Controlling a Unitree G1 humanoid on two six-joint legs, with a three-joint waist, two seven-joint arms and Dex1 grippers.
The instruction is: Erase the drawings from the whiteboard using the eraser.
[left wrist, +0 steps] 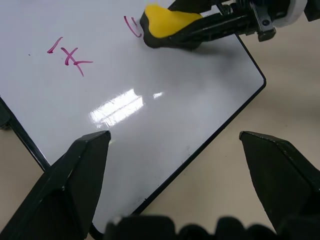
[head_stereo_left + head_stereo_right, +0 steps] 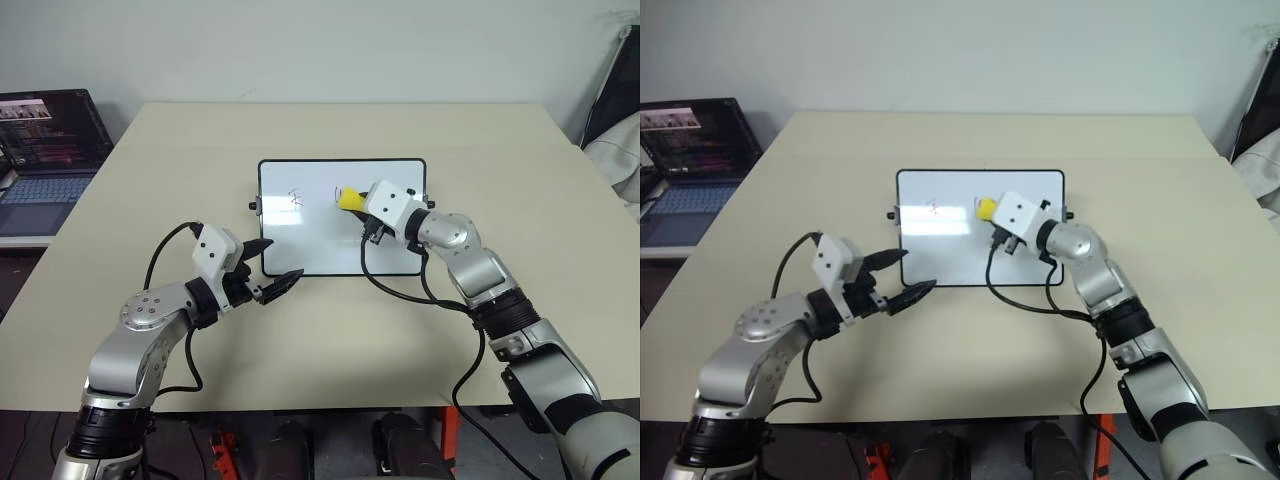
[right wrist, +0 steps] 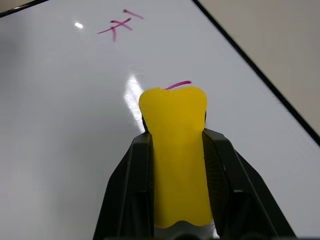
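Note:
The whiteboard (image 2: pixel 310 235) stands tilted in the middle of the table. Two pink drawings show on it: a small character (image 1: pixel 71 56) on the left and a curved stroke (image 1: pixel 131 26) right beside the eraser's tip. My right gripper (image 2: pixel 352 200) is shut on the yellow eraser (image 3: pixel 176 150), whose front end rests at the curved stroke (image 3: pixel 177 85). The other pink character (image 3: pixel 120 24) lies further left on the board. My left gripper (image 2: pixel 268 268) hovers open over the board's near left corner, with nothing between its fingers (image 1: pixel 75 175).
An open laptop (image 2: pixel 45 150) sits on a side surface at the far left. A dark chair with a pale cloth (image 2: pixel 615 120) stands at the far right. The beige table (image 2: pixel 330 340) has bare room around the board.

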